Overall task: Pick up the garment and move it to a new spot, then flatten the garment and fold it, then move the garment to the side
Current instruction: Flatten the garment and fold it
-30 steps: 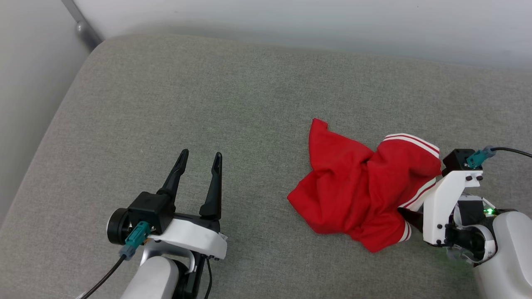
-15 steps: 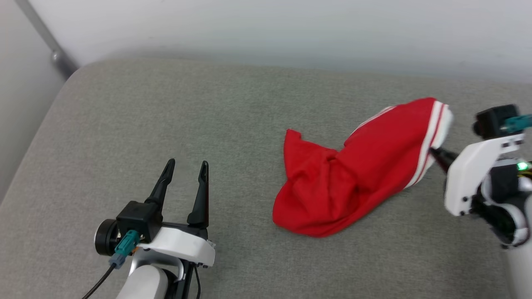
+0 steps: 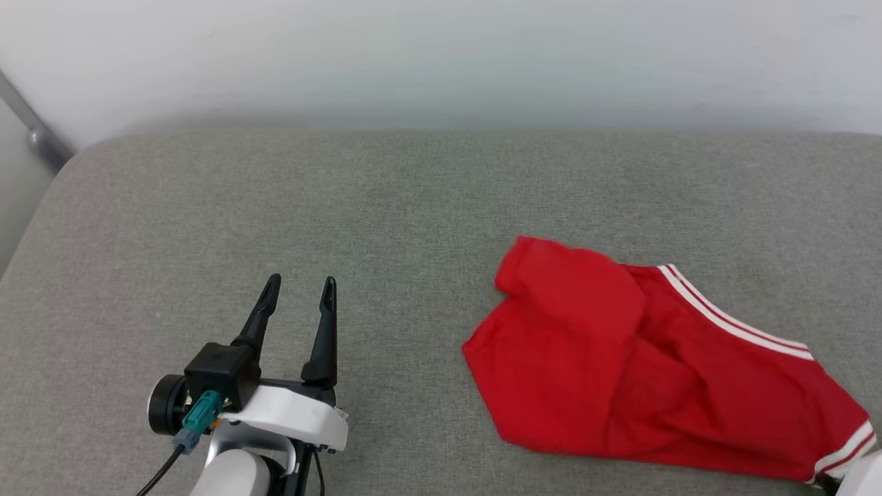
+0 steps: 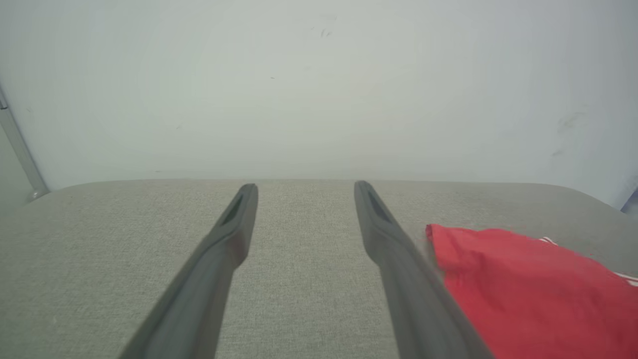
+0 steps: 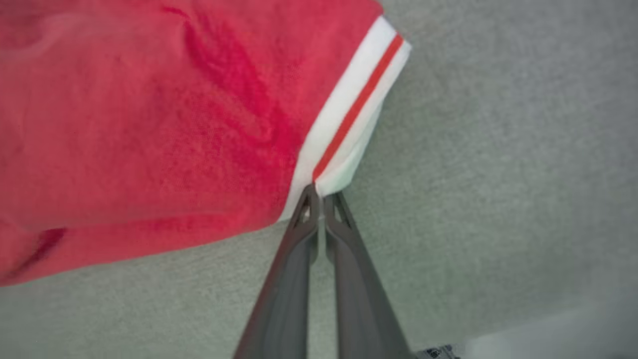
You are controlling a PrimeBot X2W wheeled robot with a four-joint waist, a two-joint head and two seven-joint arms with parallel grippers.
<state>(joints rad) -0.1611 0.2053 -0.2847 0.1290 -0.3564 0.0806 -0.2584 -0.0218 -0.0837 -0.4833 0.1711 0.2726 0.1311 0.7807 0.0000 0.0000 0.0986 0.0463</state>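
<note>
Right hand [image 5: 321, 195] pressed together, pinching striped cuff of the garment [image 5: 149, 114]; left hand [image 3: 302, 280] spread wide, over grey cushion [image 3: 386, 200]

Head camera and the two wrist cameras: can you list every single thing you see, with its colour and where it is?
garment: one, red with white-and-red striped trim, rumpled on the right side of the cushion.
cushion: one, grey fabric, under everything.
wall: one, whitish, behind the cushion.
metal bar: one, grey, far left against the wall.
left gripper: one, dark fingers, open with nothing between them, over the near left of the cushion.
right gripper: one, dark fingers, shut on the garment's striped trim at a corner.
</note>
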